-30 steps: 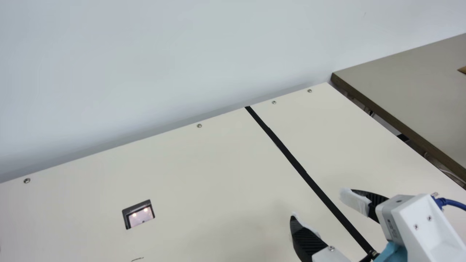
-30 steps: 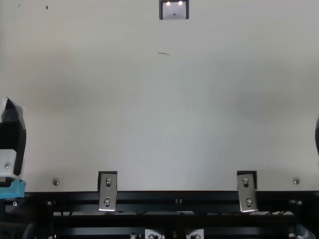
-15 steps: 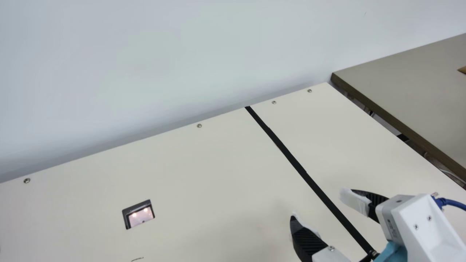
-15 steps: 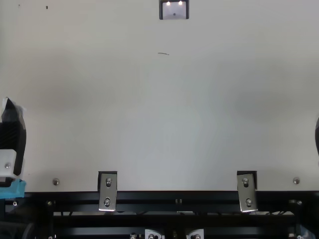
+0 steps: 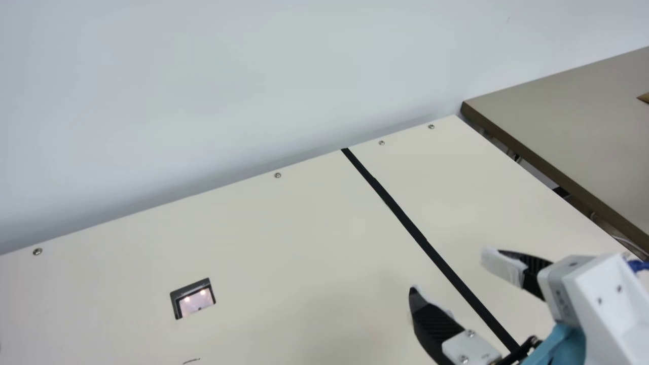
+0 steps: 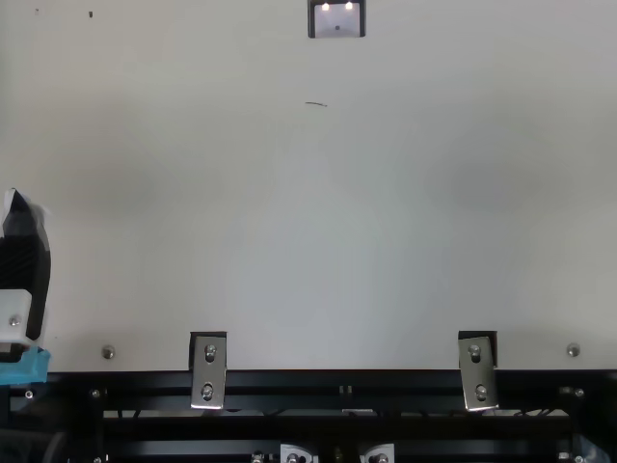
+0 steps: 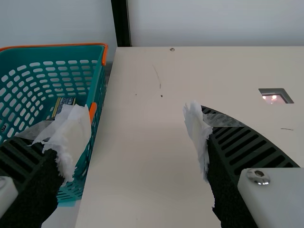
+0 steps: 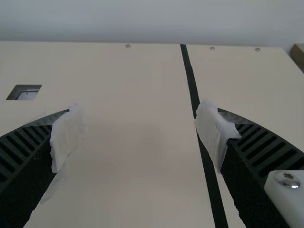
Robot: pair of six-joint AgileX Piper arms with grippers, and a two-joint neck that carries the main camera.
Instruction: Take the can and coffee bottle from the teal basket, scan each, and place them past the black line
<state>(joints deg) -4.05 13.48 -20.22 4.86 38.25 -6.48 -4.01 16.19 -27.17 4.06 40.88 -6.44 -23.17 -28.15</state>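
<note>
Fingers (image 5: 433, 324) stood apart on the left gripper (image 6: 24, 260) and the right gripper (image 5: 450, 271).
In the left wrist view, a dark, gold-marked item (image 7: 64, 100), can or coffee bottle unclear, lay in the teal basket (image 7: 71, 52) beside the worktop (image 7: 137, 180).

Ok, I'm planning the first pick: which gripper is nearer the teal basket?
Left. The left gripper is close by the basket; the right gripper is across the table, at the black line.
</note>
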